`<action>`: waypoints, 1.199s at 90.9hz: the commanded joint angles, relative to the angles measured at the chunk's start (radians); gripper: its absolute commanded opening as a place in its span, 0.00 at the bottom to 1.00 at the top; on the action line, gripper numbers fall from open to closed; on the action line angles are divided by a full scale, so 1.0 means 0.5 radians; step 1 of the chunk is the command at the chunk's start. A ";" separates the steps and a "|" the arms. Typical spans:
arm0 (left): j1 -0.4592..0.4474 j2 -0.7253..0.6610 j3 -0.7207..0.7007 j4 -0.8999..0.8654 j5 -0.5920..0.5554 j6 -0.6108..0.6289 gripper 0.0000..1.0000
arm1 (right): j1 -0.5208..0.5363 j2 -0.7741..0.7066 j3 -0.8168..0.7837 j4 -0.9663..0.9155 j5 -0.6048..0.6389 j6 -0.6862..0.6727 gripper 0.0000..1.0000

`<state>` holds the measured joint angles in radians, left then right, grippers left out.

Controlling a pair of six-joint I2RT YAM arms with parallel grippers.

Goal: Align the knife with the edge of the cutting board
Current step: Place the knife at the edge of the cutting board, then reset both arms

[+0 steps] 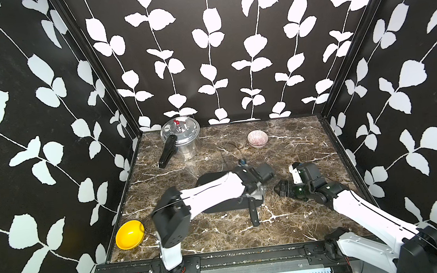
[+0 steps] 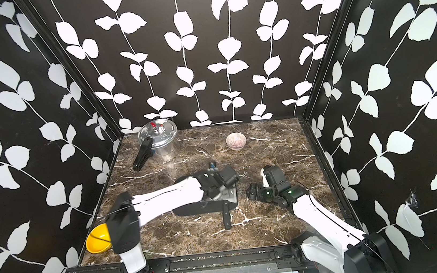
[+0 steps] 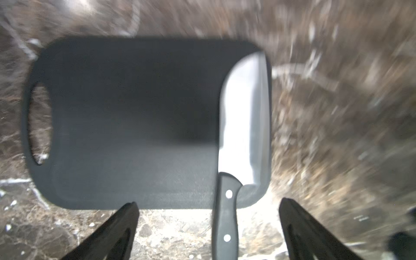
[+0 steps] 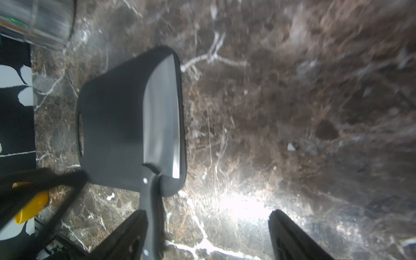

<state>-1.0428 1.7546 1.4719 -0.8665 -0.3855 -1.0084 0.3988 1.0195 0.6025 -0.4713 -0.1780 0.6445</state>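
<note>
Found knife (image 3: 244,126) flat along short end of cutting board (image 3: 126,121), handle (image 3: 225,225) overhanging tabletop (image 1: 291,218), left fingers (image 3: 121,225) spread astride it, right fingers (image 4: 288,231) apart close by; could skew blade off edge if clipped during any withdrawal.

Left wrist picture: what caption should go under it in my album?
Knife lying along one end of the cutting board, handle sticking off; left gripper open, holding nothing.

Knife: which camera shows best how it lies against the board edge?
Left wrist: the knife shows its whole blade, lying along one end of the cutting board, handle overhanging. Right wrist shows it obliquely. In both top views the left arm hides most of the blade.
</note>
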 commanded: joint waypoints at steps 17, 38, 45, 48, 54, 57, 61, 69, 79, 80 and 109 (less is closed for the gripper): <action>0.539 -0.586 -0.302 0.303 -0.244 0.731 0.98 | -0.008 0.100 0.334 0.017 0.716 -0.103 0.88; 1.269 -0.877 -0.852 0.730 -0.137 0.945 0.98 | -0.021 0.137 0.266 0.449 1.393 -0.444 0.91; 1.494 -0.884 -0.980 0.905 -0.060 1.068 0.98 | -0.036 0.161 0.187 0.758 1.594 -0.627 0.92; 1.544 -0.876 -1.040 0.999 -0.097 1.150 0.98 | -0.048 0.183 0.155 0.880 1.674 -0.702 0.92; 1.578 -0.841 -1.179 1.239 -0.258 1.375 0.98 | -0.094 0.267 0.072 1.161 1.797 -0.823 0.92; 1.584 -0.811 -1.238 1.353 -0.328 1.469 0.99 | -0.120 0.314 0.021 1.325 1.836 -0.876 0.92; 1.600 -0.773 -1.300 1.505 -0.377 1.575 0.99 | -0.150 0.388 -0.058 1.560 1.866 -0.952 0.90; 1.650 -0.685 -1.392 1.745 -0.422 1.643 0.99 | -0.225 0.546 -0.239 2.146 1.847 -1.067 0.85; 1.771 -0.619 -1.383 1.895 -0.368 1.683 0.98 | -0.314 0.692 -0.231 2.374 1.888 -0.998 0.85; 1.781 -0.612 -1.393 1.926 -0.359 1.698 0.99 | -0.321 0.703 -0.221 2.367 1.886 -0.987 0.85; 1.851 -0.430 -1.654 2.551 -0.246 2.052 0.99 | -0.434 0.763 -0.028 2.025 1.659 -0.913 1.00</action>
<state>-0.1299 1.5513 0.7128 0.2550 -0.5343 -0.0296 0.1989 1.4296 0.5472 0.5781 0.6949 0.1673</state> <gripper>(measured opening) 0.985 0.992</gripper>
